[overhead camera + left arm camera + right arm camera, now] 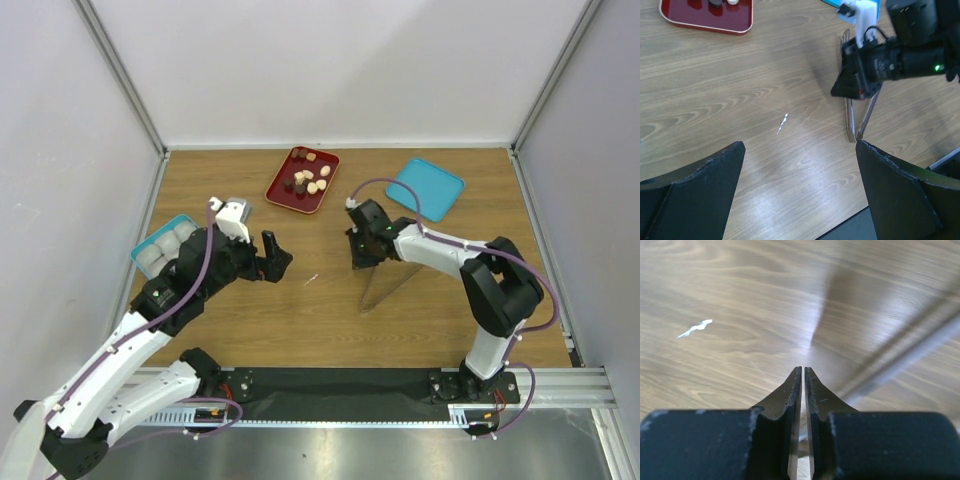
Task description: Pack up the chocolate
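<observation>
The chocolate (308, 180), several small dark and pale round pieces, lies in a red tray (283, 194) at the back of the table. The tray's near edge (705, 22) shows at the top of the left wrist view. My right gripper (360, 262) (803, 369) is low over the table's middle, its jaws nearly together just above a pair of metal tongs (383, 285) (860, 117) whose joined end rests on the wood. My left gripper (275, 262) (800, 144) hangs wide open and empty to the left, pointing toward the tongs.
A teal box (165, 245) with white compartments sits at the left edge, partly under my left arm. A teal lid (425, 188) lies at the back right. A small white scrap (311, 279) (782, 124) (695, 328) lies between the grippers. Walls enclose three sides.
</observation>
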`<state>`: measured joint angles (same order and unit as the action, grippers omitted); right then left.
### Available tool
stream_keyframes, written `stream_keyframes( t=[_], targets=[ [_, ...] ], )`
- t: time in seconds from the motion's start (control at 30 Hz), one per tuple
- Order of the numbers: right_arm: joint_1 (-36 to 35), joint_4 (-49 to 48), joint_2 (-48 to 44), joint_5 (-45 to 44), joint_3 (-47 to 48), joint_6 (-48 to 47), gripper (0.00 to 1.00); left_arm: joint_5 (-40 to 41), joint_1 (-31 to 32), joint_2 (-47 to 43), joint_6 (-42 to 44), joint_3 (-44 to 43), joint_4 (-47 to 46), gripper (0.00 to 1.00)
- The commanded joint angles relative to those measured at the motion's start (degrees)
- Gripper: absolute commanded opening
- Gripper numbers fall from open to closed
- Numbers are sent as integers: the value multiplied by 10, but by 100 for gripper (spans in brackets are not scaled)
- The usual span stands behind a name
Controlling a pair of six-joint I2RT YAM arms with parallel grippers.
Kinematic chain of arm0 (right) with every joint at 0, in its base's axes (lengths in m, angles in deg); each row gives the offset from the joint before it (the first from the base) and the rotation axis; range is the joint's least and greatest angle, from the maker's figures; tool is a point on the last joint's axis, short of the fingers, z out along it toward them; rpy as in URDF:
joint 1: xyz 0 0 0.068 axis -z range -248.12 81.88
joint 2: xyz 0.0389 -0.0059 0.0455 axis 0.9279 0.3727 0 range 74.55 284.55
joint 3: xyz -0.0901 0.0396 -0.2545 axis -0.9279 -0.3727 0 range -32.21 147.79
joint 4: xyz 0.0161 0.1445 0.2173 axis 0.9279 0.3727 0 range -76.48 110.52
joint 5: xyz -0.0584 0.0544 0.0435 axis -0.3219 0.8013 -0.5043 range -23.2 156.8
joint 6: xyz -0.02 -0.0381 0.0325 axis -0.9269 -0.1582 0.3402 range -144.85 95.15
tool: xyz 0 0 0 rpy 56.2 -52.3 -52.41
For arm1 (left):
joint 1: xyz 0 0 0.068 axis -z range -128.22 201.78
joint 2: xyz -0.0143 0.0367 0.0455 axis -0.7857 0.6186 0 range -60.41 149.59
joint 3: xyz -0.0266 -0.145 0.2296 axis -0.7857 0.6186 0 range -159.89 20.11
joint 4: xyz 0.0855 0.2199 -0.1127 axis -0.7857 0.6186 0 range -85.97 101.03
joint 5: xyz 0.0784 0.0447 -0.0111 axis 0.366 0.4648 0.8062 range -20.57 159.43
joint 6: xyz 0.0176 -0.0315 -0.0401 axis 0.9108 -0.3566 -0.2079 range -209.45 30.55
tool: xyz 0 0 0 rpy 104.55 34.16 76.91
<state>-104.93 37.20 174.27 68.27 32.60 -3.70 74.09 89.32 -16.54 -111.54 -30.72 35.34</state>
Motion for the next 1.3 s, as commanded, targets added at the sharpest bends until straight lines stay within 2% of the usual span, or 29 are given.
stream_keyframes(
  t=[0.0, 0.1, 0.2, 0.23, 0.27, 0.3, 0.43, 0.47, 0.57, 0.7, 0.87, 1.07, 1.27],
  targets=[
    [-22, 21, 15, -33, 38, -34, 12, 24, 1, -13, -12, -13, 2, 100],
    [-24, 47, 7, -45, 39, -28, 15, 26, 1, -14, -15, -13, 5, 100],
    [-26, 91, -22, -81, 45, 14, 34, 31, 1, -18, -19, -12, 6, 100],
    [-25, 101, -43, -99, 47, 65, 47, 35, 1, -22, -24, -11, 5, 100],
    [-24, 113, -53, -112, 51, 97, 52, 38, 0, -25, -27, -9, 4, 100],
    [-21, 138, -73, -127, 54, 169, 59, 41, 1, -33, -31, -9, -1, 100],
    [-36, 169, -102, -146, 66, 289, 71, 44, 0, -53, -34, -4, -6, 100],
    [-40, 181, -110, -158, 71, 352, 72, 42, 1, -56, -35, -5, -6, 100],
    [-48, 229, -105, -192, 77, 463, 78, 33, 0, -64, -30, -8, -3, 100],
    [-46, 314, -49, -207, 93, 540, 80, 28, 1, -76, -30, -15, 12, 100],
    [-35, 353, -1, -232, 128, 553, 85, 23, 1, -96, -31, -8, 15, 100],
    [-26, 355, -3, -246, 117, 566, 96, 25, 0, -99, -27, 2, 16, 100],
    [-19, 304, -18, -227, 81, 557, 98, 24, 1, -89, -28, 6, 10, 100]
  ],
)
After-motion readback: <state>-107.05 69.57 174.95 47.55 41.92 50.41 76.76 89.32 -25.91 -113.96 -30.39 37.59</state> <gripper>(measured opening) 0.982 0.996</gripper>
